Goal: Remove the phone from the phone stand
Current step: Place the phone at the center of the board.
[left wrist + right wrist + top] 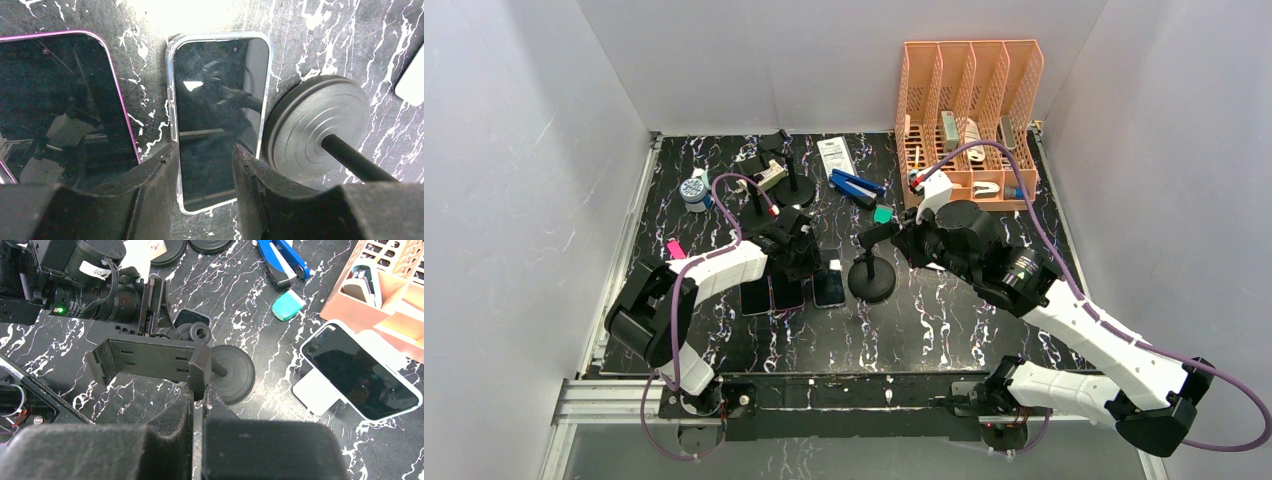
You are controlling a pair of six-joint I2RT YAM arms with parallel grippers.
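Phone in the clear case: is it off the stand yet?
Nearly. Done: the cradle is empty, and the phone lies flat beside the stand base. In hand: right gripper pinches the cradle; left gripper hovers open over the phone. Left: probably just backing away.

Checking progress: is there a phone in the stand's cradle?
No, the stand cradle sits empty, its back plate fully exposed.

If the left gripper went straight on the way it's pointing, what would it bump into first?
Probably the clear-cased phone, lying flat on the table right under the open jaws of the left gripper. How high above the phone it is, the picture doesn't show.
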